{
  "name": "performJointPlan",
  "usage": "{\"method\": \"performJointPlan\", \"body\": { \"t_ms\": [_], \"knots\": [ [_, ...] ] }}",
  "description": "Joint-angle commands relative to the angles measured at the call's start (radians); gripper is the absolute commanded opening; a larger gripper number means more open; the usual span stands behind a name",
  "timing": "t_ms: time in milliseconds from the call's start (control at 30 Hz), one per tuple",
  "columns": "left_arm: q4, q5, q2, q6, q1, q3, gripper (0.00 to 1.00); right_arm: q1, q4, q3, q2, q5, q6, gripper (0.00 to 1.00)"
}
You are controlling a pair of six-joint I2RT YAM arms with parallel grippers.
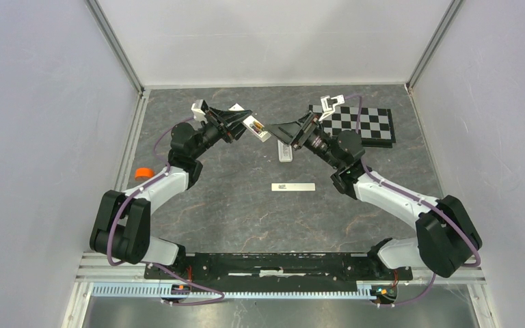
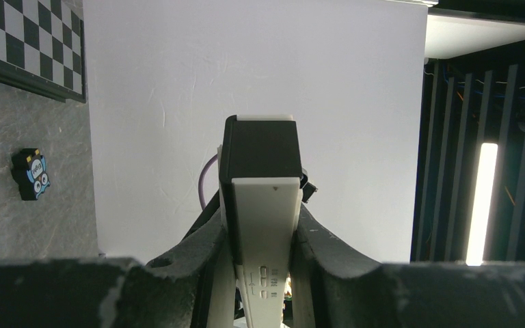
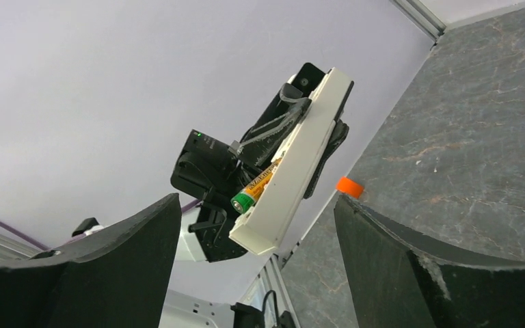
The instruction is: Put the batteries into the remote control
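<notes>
Above the grey marbled table (image 1: 232, 205), the left gripper (image 1: 245, 119) clamps the remote control (image 1: 257, 128) aloft, its long axis slanting toward the nearby right gripper (image 1: 277, 130), whose jaws gape wide and empty, while one battery (image 3: 256, 186) lies lengthwise in the recess.

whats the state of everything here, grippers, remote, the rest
left gripper: shut on the remote control, holding it in the air
right gripper: open, empty
remote control: tilted, back recess uncovered
battery: lying in the remote control's recess
white bar: lying flat on the table, untouched
</notes>
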Motion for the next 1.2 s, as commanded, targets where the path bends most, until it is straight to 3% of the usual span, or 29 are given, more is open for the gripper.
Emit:
{"method": "performJointPlan", "body": {
  "t_ms": [0, 600, 933, 1067, 1167],
  "knots": [
    [0.054, 0.013, -0.016, 0.04, -0.003, 0.022, 0.07, -0.008, 0.074, 0.019, 0.01, -0.018, 0.055, 0.84],
    [0.059, 0.023, -0.04, 0.064, -0.008, 0.024, 0.07, -0.008, -0.074, 0.082, 0.076, -0.023, 0.043, 0.66],
    [0.098, 0.037, -0.057, 0.1, -0.008, 0.051, 0.07, -0.009, -0.125, 0.08, 0.101, -0.024, 0.06, 0.4],
    [0.127, 0.042, -0.059, 0.109, -0.007, 0.058, 0.07, -0.01, -0.21, 0.088, 0.104, -0.018, 0.049, 0.36],
    [0.118, 0.043, -0.073, 0.15, -0.007, 0.07, 0.07, -0.009, -0.375, 0.12, 0.106, 0.007, 0.009, 0.34]
  ]
}}
